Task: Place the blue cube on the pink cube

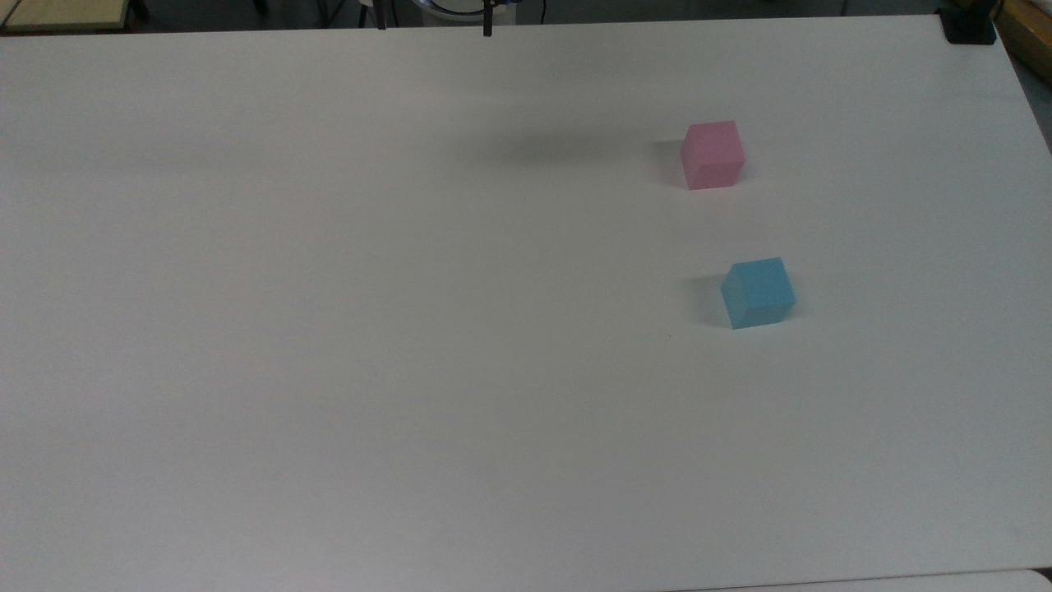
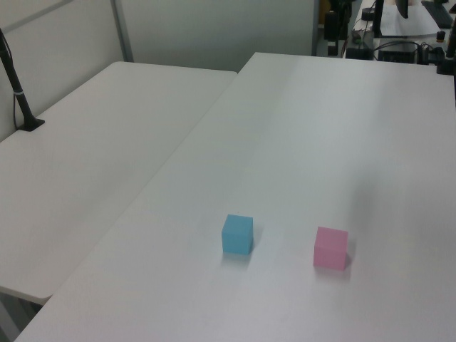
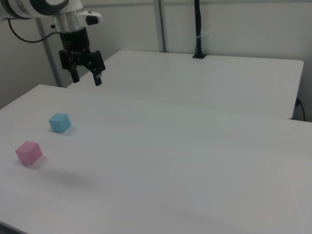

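Observation:
The blue cube (image 1: pixel 758 292) (image 2: pixel 237 234) (image 3: pixel 60 122) rests on the white table (image 1: pixel 411 329), a short gap away from the pink cube (image 1: pixel 712 154) (image 2: pixel 330 248) (image 3: pixel 29 152). Both cubes sit alone with nothing touching them. In the right view my gripper (image 3: pixel 87 79) hangs high above the table, up and to the right of the blue cube, open and holding nothing. Its two dark fingertips (image 1: pixel 487 30) poke in at the top view's upper edge, far to the left of the cubes. A soft shadow lies on the table left of the pink cube in the top view.
A second white table (image 2: pixel 92 142) (image 3: pixel 204 78) adjoins this one, carrying a black clamped post (image 2: pixel 18 92) (image 3: pixel 197 29). A black clamp (image 1: pixel 968 29) sits at the top view's upper right corner. Cables and equipment (image 2: pixel 399 46) stand beyond the far edge.

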`<state>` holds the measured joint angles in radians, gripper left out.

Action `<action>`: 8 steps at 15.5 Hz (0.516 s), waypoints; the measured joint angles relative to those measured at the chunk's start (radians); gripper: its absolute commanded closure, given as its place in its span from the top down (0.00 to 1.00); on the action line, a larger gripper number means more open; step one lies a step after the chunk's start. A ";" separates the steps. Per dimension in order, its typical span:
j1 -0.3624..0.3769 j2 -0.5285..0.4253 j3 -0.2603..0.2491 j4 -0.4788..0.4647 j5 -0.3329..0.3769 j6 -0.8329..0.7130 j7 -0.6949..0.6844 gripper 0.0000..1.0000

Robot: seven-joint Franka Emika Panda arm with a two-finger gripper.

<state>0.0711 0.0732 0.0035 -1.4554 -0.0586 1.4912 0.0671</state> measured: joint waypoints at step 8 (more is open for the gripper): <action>0.119 0.000 0.004 0.000 0.024 0.000 0.025 1.00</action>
<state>0.1902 0.0732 0.0071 -1.4551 -0.0346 1.4912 0.0924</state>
